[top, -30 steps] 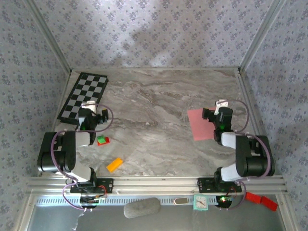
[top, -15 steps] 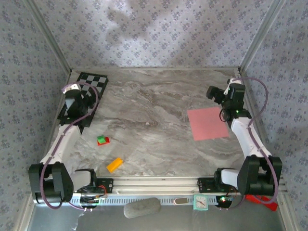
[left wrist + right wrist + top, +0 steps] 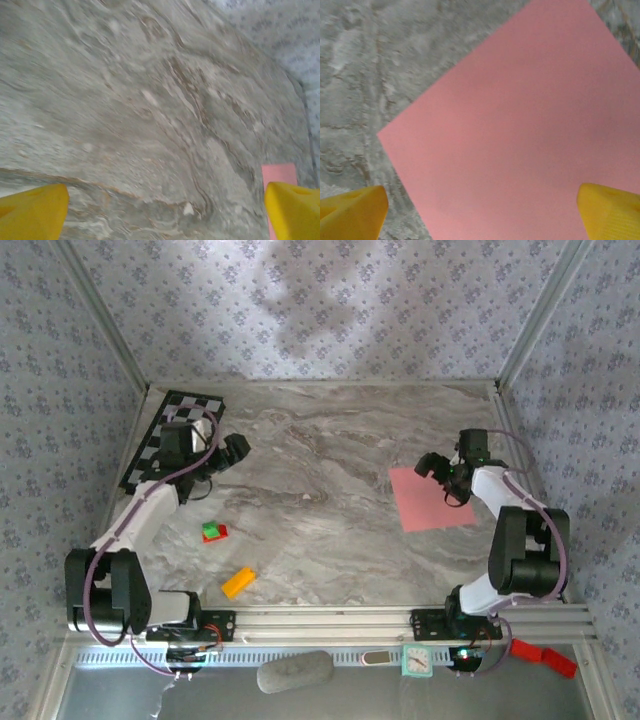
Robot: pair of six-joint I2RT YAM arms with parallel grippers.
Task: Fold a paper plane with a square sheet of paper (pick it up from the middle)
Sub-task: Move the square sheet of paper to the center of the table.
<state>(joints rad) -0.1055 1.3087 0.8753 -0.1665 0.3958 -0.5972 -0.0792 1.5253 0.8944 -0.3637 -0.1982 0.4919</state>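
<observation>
the left arm rises from its base at the near left corner, its long link running up along the left side of the marble table point(image 3: 320, 470) to the near edge of the checkerboard mat point(image 3: 195, 405), where the wrist turns right so that the left gripper point(image 3: 235, 448) points toward the middle of the table. its jaws stand wide apart and hold nothing; in the left wrist view its yellow fingertips point(image 3: 32, 210) sit at the two lower corners with bare marble between them, and a strip of pink paper shows beside the right one. the right arm stands folded at the near right, its elbow raised above its base, the forearm reaching up the right side and the wrist bending left. the right gripper point(image 3: 432, 465) hangs over the far edge of the square sheet of paper point(image 3: 425, 508), spread open and gripping nothing; whether it touches the sheet i cannot tell. in the right wrist view the sheet point(image 3: 520, 125) lies flat and uncreased on the marble, one corner pointing left, the yellow fingertips point(image 3: 350, 210) well apart above it. the sheet lies on the right half of the table. a red-and-green block point(image 3: 213, 532) and an orange block point(image 3: 238, 582) lie on the near left part of the table, well apart from the sheet.
</observation>
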